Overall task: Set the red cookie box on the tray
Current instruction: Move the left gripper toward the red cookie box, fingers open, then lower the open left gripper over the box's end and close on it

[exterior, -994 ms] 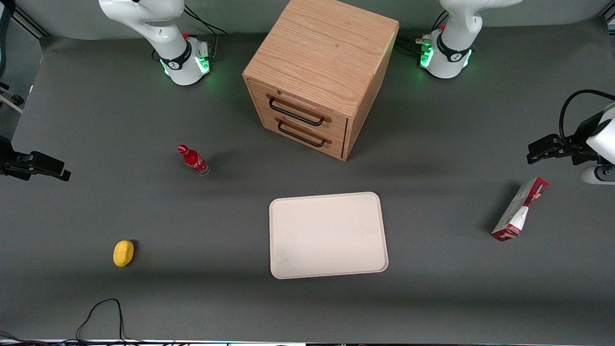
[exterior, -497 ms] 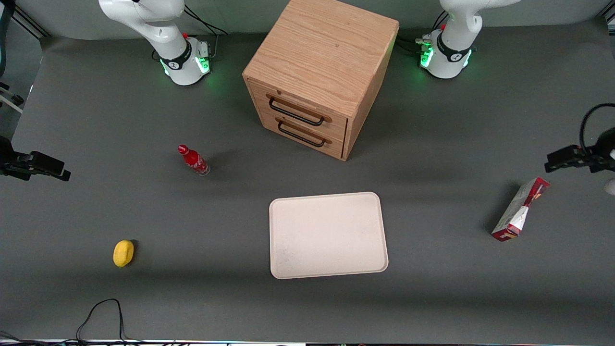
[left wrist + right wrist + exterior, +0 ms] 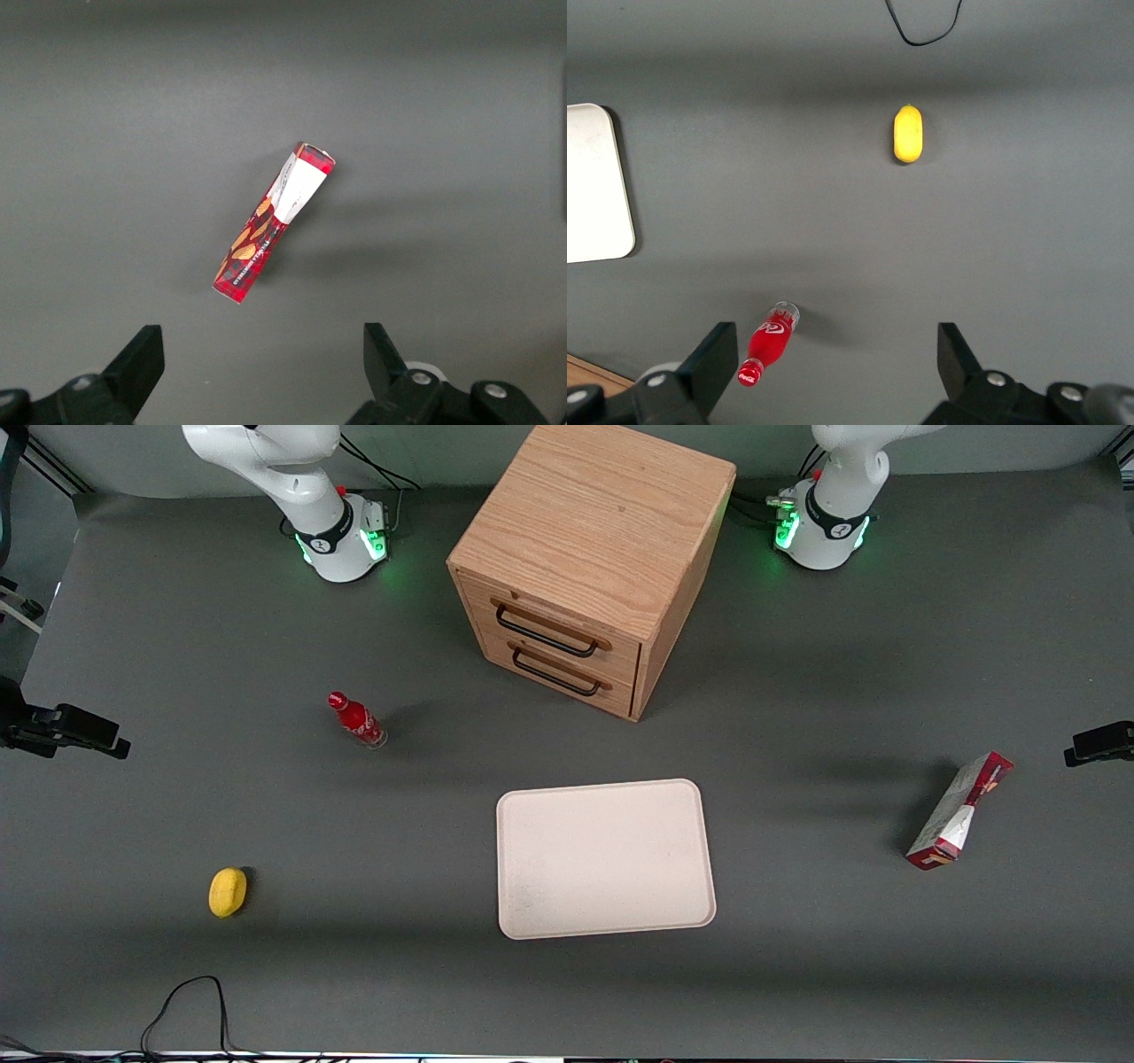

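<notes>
The red cookie box (image 3: 959, 810) lies on the grey table toward the working arm's end, well apart from the cream-white tray (image 3: 605, 858) in the middle. A red end faces the front camera. In the left wrist view the red cookie box (image 3: 275, 221) lies slanted on the table below my gripper (image 3: 261, 341), which is open and empty. The box is not between the black fingers (image 3: 142, 354). In the front view only a black part of the left arm (image 3: 1099, 742) shows at the picture's edge, beside the box and above the table.
A wooden two-drawer cabinet (image 3: 589, 558) stands farther from the front camera than the tray. A small red bottle (image 3: 356, 720) and a yellow object (image 3: 228, 891) lie toward the parked arm's end. A black cable (image 3: 186, 1001) loops near the front edge.
The left arm has swung outward toward the working arm's end of the table, so it has nearly left the front view. The box and tray have not moved.
</notes>
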### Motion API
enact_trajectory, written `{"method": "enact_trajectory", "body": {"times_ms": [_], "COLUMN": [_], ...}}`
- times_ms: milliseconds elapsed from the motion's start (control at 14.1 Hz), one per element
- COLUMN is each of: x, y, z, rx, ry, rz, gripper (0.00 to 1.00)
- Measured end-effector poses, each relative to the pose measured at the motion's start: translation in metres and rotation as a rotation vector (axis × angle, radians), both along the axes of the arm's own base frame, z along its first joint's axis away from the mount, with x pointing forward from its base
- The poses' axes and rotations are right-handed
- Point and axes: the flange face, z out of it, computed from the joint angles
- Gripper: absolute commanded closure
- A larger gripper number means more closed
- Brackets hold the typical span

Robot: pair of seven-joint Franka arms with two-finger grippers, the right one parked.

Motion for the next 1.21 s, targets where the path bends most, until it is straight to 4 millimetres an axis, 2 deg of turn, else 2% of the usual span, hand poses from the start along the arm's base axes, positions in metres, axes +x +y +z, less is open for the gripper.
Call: {"method": "enact_trajectory", "body": {"times_ms": [426,639,852,994,1207], "x": [-0.006,-0.004,-0.004,-0.007,-0.01], "y": [-0.004,-0.005,-0.007,-0.008,-0.01], "z": [-0.012,-0.015,-0.027,-0.049,-0.103], "rx": [0.009,0.009,0.013,0.023,0.02], "ry": [0.013,0.003,-0.013,-0.031,-0.034], "rz": [-0.479,-0.588,-0.686,-0.708,-0.721], "gripper": [0.0,0.0,0.0,0.0,0.0]}}
